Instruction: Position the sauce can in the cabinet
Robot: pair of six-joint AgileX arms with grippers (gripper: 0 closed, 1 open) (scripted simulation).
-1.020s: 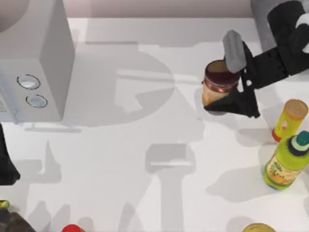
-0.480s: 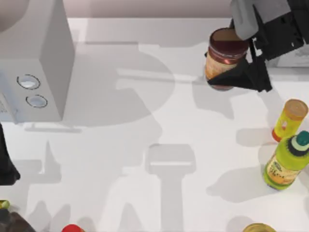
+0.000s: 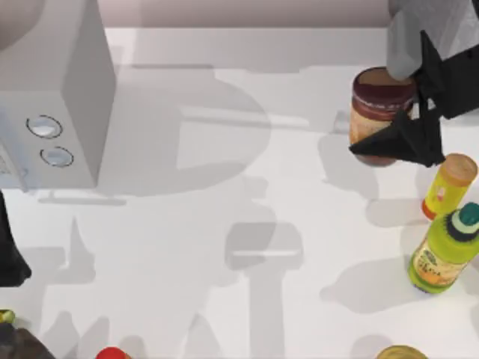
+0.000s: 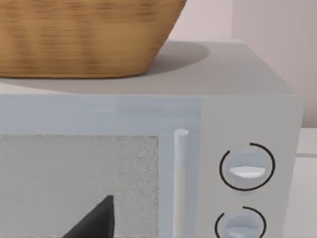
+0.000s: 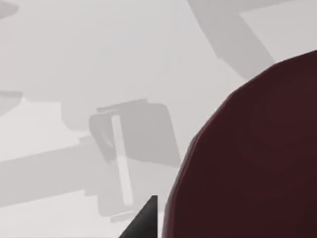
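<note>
The sauce can (image 3: pixel 378 112), short, with a dark maroon top and an orange label, hangs at the table's back right. My right gripper (image 3: pixel 397 97) is shut on it, one finger on each side. The right wrist view looks down on the can's maroon top (image 5: pixel 252 163), with a dark fingertip (image 5: pixel 143 220) beside it and the table far below. The cabinet is partly in view. My left arm (image 3: pixel 9 254) stays parked at the left edge, and a dark fingertip (image 4: pixel 94 223) of it points at a pale grey box.
A pale grey box with two round buttons (image 3: pixel 67 97) stands at the back left, with a wicker basket (image 4: pixel 84 34) on top. A slim yellow bottle (image 3: pixel 449 183) and a green-yellow bottle (image 3: pixel 443 250) stand just in front of the held can. Small objects line the front edge.
My right gripper carried the sauce can first toward the back of the table, then to the right, nearer the yellow bottle. The left arm has not moved.
</note>
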